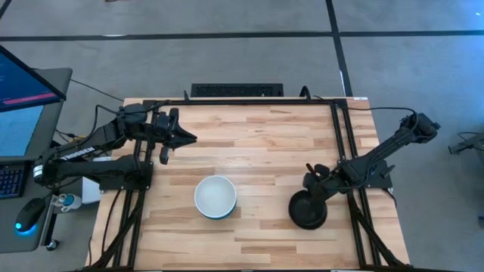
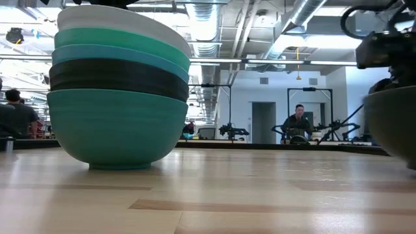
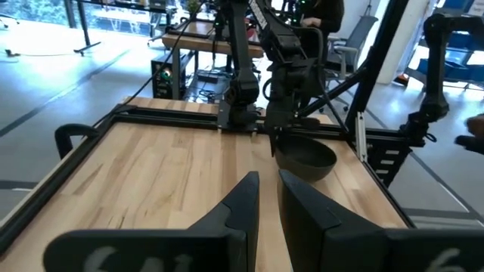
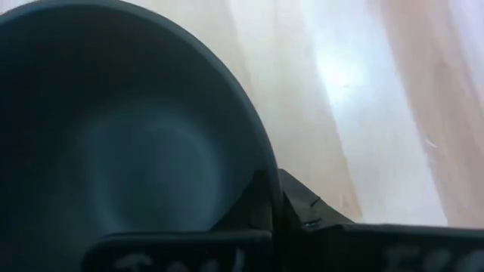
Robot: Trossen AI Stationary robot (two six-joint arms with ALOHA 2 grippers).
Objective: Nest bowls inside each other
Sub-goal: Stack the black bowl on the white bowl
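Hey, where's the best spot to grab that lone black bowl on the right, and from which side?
Grip the black bowl by its thin rim, one jaw inside and one outside, coming from above: it sits upright, mouth open. The right gripper is already shut on the rim at the far edge.

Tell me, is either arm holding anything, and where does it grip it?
Yes. The right tool is shut on the rim of the black bowl, one finger inside and one outside. The left tool holds nothing.
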